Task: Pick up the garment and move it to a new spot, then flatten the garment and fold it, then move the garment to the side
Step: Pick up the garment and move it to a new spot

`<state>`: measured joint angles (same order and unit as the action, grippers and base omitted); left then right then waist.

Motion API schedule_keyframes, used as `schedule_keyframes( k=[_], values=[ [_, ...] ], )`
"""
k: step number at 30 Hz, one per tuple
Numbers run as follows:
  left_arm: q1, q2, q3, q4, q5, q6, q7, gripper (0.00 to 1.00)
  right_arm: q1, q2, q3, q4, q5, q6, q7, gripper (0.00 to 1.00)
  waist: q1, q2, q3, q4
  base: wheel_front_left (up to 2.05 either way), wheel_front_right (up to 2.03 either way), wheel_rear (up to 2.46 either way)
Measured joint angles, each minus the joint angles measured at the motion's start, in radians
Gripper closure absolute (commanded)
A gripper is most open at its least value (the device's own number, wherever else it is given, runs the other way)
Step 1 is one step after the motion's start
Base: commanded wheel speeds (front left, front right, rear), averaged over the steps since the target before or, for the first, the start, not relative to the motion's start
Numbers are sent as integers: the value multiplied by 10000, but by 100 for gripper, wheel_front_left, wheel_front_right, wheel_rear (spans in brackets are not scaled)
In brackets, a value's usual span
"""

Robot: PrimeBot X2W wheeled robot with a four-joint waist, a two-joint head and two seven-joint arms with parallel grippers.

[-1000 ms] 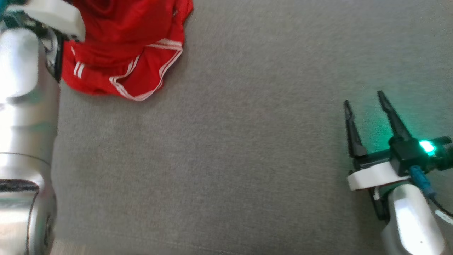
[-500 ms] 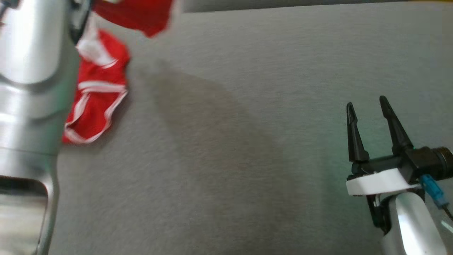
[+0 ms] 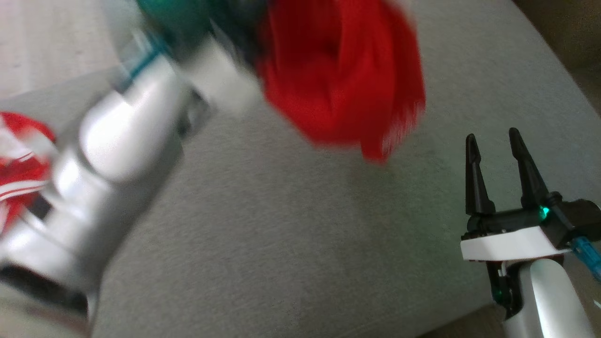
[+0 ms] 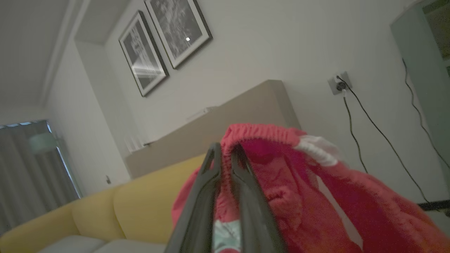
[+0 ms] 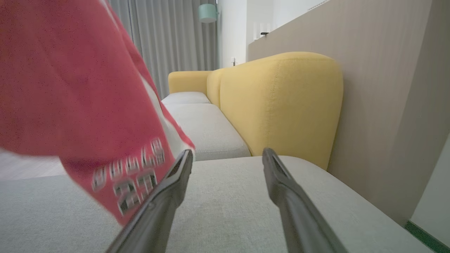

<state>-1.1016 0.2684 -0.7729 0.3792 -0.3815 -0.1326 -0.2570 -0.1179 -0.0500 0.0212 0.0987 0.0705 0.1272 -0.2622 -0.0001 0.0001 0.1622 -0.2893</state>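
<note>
The garment [image 3: 342, 80], a red cloth, hangs blurred in mid-air over the grey cushion [image 3: 291, 225] at the top centre of the head view. My left gripper [image 4: 225, 151] is shut on its gathered red edge [image 4: 260, 131], which has a white patch. The silver left arm [image 3: 127, 136] slants up from the lower left. In the right wrist view the garment [image 5: 81, 98] hangs at the left, showing white and black numerals. My right gripper [image 3: 493, 143] stands open at the lower right, above the cushion and a little right of the garment, with nothing between its fingers [image 5: 179, 175].
A second red cloth with white stripes [image 3: 19, 164] lies at the far left, partly behind my left arm. The cushion's edge curves along the right and lower right [image 3: 540, 61]. A yellow sofa back [image 5: 281, 105] and a beige wall panel [image 5: 386, 88] stand beyond.
The head camera has shifted. My left arm has swung to the right and lifted the garment off the cushion, away from the striped cloth. The right gripper stays open and has risen.
</note>
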Motion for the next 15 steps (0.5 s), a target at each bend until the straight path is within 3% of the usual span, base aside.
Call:
schedule_keyframes(
  k=[6, 7, 8, 9, 11, 15],
  values=[
    [2501, 56, -803, 476, -125, 2, 2, 100, 12, 4, 40, 13, 174, 0, 0, 0, 2, 0, 391, -509, 0, 0, 0],
    [2936, 52, -842, 568, -15, 27, 2, 90, 14, 4, 56, 40, 174, 0, 0, 0, 4, 0, 489, -519, 0, 0, 0],
    [3345, -6, -786, 621, 94, 176, 4, 5, 18, 10, 90, 75, 174, 0, 0, 0, 5, 0, 564, -497, 0, 0, 0],
    [3719, -94, -648, 706, 102, 282, 4, 0, 24, 12, 127, 125, 174, 0, 0, 0, 4, 0, 602, -442, 0, 0, 0],
    [4423, -215, -368, 709, 221, 458, 4, 0, 35, 17, 221, 257, 173, 0, 0, 0, 3, 0, 619, -276, 0, 0, 0],
    [6464, -773, 1398, -88, 412, 1154, 4, 0, 88, 25, 395, 543, 75, 0, 0, 0, 1, 0, 350, 266, 0, 0, 0]
  ],
)
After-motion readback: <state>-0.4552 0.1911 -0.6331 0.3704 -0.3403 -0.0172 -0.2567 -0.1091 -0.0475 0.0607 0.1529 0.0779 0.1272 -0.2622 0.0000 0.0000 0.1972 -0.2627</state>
